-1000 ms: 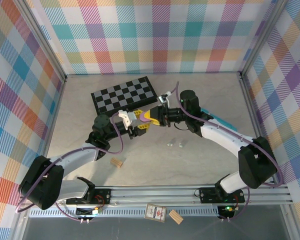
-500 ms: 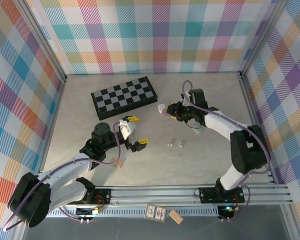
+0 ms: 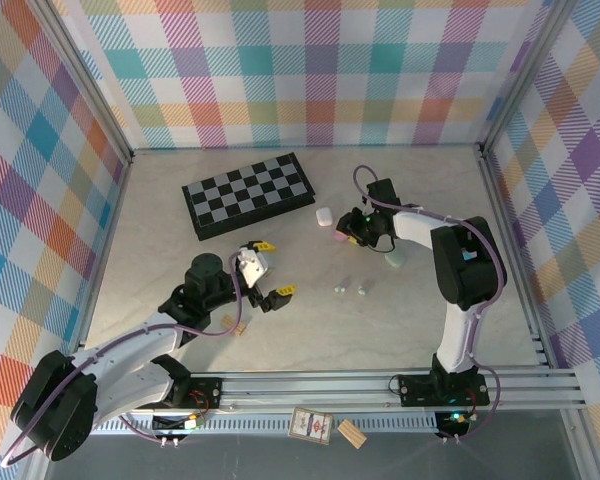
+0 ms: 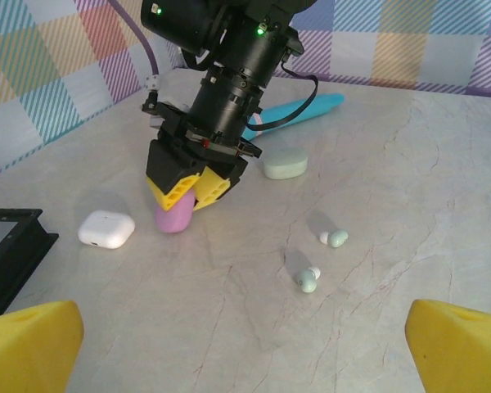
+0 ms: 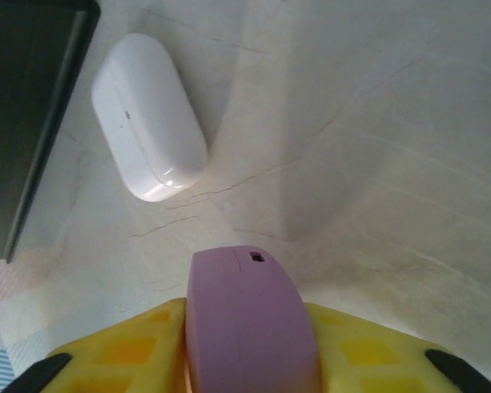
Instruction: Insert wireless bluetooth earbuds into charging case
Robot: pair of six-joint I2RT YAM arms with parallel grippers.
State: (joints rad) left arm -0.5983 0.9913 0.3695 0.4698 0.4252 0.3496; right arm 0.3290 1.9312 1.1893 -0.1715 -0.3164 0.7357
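Two pale mint earbuds [image 3: 340,287] [image 3: 364,289] lie loose on the marble table, seen closer in the left wrist view [image 4: 334,238] [image 4: 308,280]. My right gripper [image 3: 342,233] [image 4: 190,187] [image 5: 250,348] is shut on a purple charging case [image 5: 250,315] [image 4: 173,217], whose lower end rests on the table. A white case [image 3: 323,217] [image 5: 147,119] lies just beside it. A mint case [image 3: 394,258] [image 4: 285,164] lies closed behind the earbuds. My left gripper [image 3: 273,268] [image 4: 245,352] is wide open and empty, to the near left of the earbuds.
A black chessboard [image 3: 248,193] lies at the back left, its edge [image 5: 24,106] close to the white case. A tan wooden block [image 3: 234,322] sits by my left arm. A teal object [image 4: 303,110] lies behind the right arm. Checked walls enclose the table.
The two grippers have parted. My left gripper opened wide and drew back to the near left. My right gripper carried the purple case to the right and down onto the table beside the white case.
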